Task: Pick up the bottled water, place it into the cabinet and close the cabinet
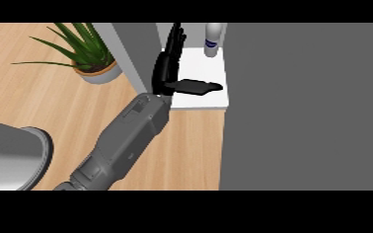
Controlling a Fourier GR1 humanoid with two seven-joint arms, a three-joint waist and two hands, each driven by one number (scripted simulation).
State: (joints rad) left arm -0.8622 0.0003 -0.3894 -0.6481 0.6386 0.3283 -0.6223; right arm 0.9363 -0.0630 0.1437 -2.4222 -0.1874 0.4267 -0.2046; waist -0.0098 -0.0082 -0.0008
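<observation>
White bottled water (212, 40) upright inside cabinet (204, 79); left robot hand (169, 69) nearby, fingers straight, thumb out.

One view only, from the robot's head, aimed steeply down at the wooden floor (193, 153). A forearm (124, 143) enters from the lower edge and runs up the middle, so the camera sits close above and behind it. The cabinet (291, 103) fills the right half, its white shelf (200, 71) at top centre; a plant (91, 54) stands upper left, a grey object (22, 158) lower left
</observation>
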